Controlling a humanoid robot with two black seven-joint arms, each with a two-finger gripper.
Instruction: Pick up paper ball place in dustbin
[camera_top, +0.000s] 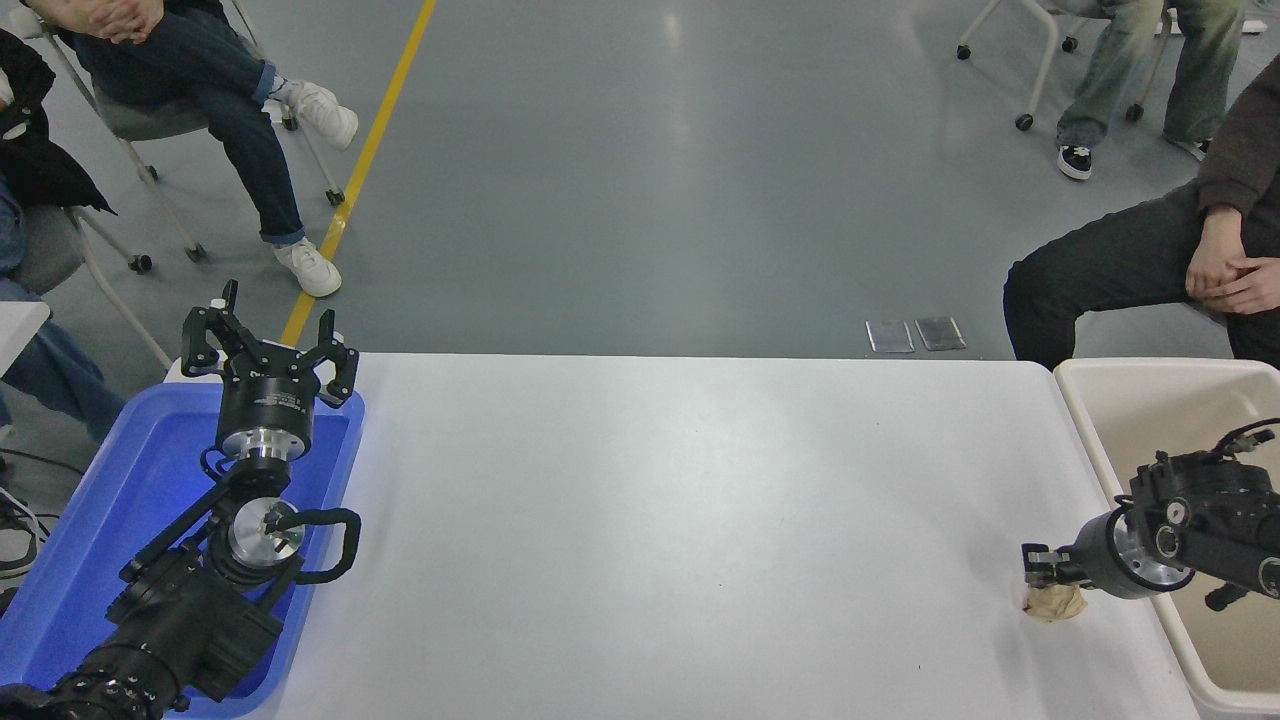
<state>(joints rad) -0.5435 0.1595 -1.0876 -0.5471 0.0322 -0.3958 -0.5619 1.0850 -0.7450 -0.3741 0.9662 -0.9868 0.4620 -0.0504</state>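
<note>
The paper ball (1056, 603), a small tan wrinkly lump, lies on the white table (680, 520) near its right edge. My right gripper (1037, 580) comes in from the right edge and sits low right on top of the ball. Its fingers are closed in on the ball's upper part, and the ball looks squeezed small. The dustbin (1078, 405), a cream rectangular bin with a thick rim, stands against the table's right edge, just right of the ball. My left gripper (268, 345) is parked open over the blue tray at the lower left.
A shallow blue tray (120, 500) lies under the left arm at the table's left end. A person in dark clothes (1150, 260) sits beyond the dustbin at the far right. Other seated people's legs show at the top left and top right.
</note>
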